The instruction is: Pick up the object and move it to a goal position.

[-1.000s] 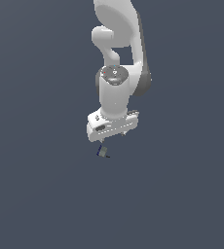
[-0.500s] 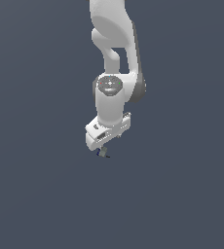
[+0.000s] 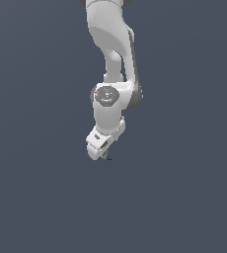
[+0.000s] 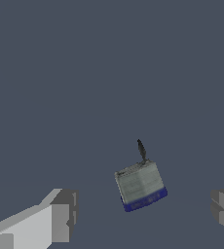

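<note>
the white arm [image 3: 110,64] hangs down from above the frame in the exterior view, its smooth rounded links folding at a bulging joint with a grey disc cap, and the last link angles down toward the exterior view's left. at its lower end sits the boxy white gripper [image 3: 103,155], tilted, with only a dark sliver showing under it there. everything around the arm is a flat, featureless slate-grey surface [image 3: 184,197].

in the wrist view the gripper is released: its two fingers [image 4: 60,214] stand wide apart, blocky, white-sided with grey pad faces, and neither touches anything. the object [image 4: 140,186] lies between the fingers, nearer the middle of the gap and well clear of both. it is a small flat block, tilted askew, with a mottled grey-beige face and a dark navy-blue edge. a thin dark spike [image 4: 141,150] stands up from its far edge.
</note>
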`<action>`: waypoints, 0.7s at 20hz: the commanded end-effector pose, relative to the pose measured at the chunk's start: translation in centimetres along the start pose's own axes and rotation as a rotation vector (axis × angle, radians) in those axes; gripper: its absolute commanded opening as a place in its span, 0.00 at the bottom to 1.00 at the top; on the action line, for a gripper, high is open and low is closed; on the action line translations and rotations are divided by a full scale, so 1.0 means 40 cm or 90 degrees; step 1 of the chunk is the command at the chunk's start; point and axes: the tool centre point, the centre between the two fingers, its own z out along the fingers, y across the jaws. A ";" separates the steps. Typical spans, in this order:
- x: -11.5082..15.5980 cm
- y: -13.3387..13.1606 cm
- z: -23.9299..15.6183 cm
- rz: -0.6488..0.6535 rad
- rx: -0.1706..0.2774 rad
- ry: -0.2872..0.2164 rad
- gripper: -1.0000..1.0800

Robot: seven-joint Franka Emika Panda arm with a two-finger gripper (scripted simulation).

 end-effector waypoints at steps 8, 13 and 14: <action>-0.018 0.015 0.057 -0.139 0.005 0.002 0.96; -0.023 0.019 0.074 -0.183 0.006 0.004 0.96; -0.024 0.019 0.077 -0.189 0.006 0.004 0.96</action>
